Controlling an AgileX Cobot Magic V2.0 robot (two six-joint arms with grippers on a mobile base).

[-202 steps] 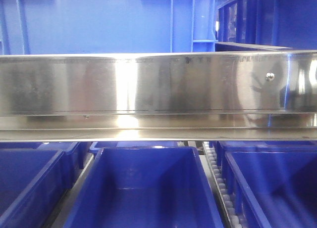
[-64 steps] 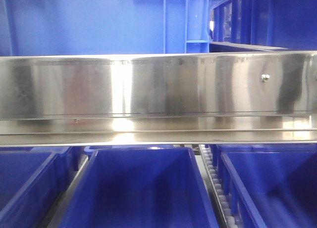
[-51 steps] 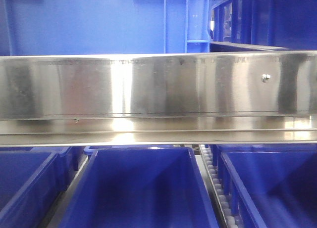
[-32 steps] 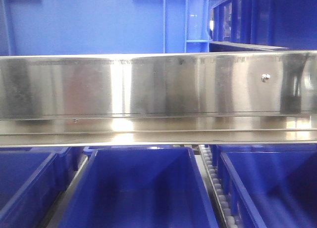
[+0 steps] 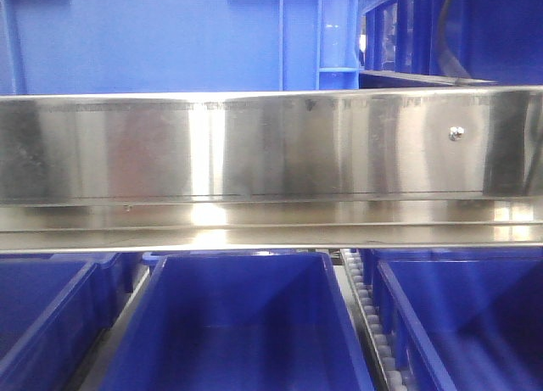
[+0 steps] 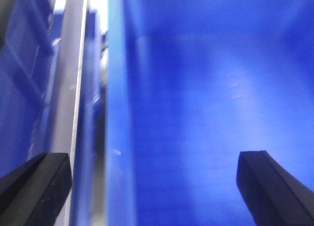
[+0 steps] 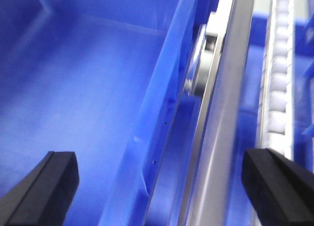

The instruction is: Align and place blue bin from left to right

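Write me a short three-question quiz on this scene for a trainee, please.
1. True or false: in the left wrist view, the left gripper is shut on the bin wall.
2. Multiple choice: in the front view, the steel beam lies A) above the middle bin, B) inside it, C) below it.
3. Short answer: what runs between the middle bin and the right bin?

Key: 1. False; the gripper is open, with one finger on each side of the wall. 2. A. 3. A roller track.
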